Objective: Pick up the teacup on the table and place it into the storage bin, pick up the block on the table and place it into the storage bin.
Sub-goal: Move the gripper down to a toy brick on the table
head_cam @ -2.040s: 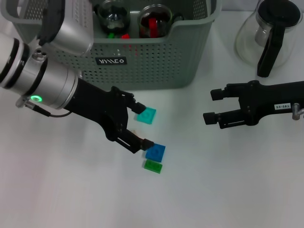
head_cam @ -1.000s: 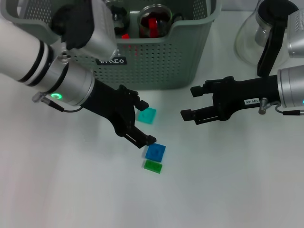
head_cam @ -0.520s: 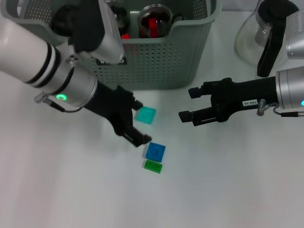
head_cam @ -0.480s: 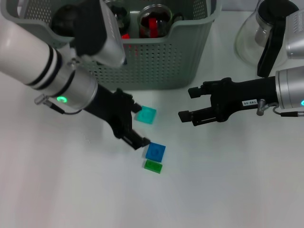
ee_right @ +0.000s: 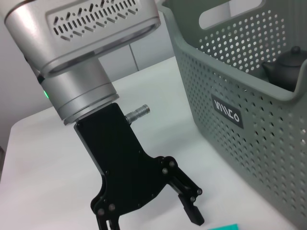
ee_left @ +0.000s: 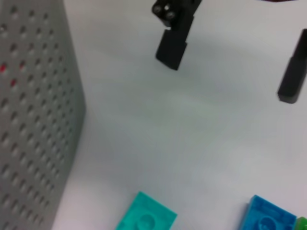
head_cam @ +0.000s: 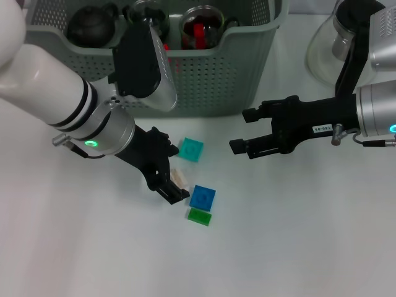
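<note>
**Flat, light blocks: grip by the side edges**

Left gripper (head_cam: 174, 182) low over the tabletop (head_cam: 297, 247), jaws wide apart, empty. Just beyond the tips: blue block (head_cam: 202, 197), teal block (head_cam: 190, 149), green block (head_cam: 199, 216). Probably hard, light, slippery plastic; thin, so pinch opposite edges. Right gripper (head_cam: 240, 131) wide, empty, hovering beside the storage bin (head_cam: 204, 80).

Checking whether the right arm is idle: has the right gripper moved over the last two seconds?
Yes. The right gripper has shifted toward the robot's left, closer to the teal block and the storage bin.
</note>
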Controlling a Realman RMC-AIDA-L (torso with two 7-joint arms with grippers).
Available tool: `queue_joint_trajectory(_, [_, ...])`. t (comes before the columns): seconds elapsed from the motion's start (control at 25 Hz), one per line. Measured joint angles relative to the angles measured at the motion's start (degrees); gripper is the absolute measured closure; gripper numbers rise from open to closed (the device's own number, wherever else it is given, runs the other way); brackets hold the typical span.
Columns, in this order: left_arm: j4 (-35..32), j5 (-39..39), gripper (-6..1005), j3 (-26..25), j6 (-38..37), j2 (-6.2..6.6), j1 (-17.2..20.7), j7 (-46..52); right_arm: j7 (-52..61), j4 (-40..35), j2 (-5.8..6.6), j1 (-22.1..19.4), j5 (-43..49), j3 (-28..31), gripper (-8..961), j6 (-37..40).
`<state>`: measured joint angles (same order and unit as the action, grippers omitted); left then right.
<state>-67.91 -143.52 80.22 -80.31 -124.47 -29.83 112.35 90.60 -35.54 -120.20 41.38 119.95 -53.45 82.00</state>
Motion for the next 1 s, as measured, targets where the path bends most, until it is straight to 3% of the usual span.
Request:
queue_joint_trajectory(0.56, [-0.2,-0.6,88,1.6,0.8,0.01,-0.2,0.7,0.3,0.1,0.05,-0.1,0.0,0.1,72,-0.5])
queue_joint_trajectory(1.0, [-1.0,-2.2,355,1.9,1.0,0.01,-0.2,1.5,-0.1,0.0,0.14,0.0,0.0,0.7,71,-0.7])
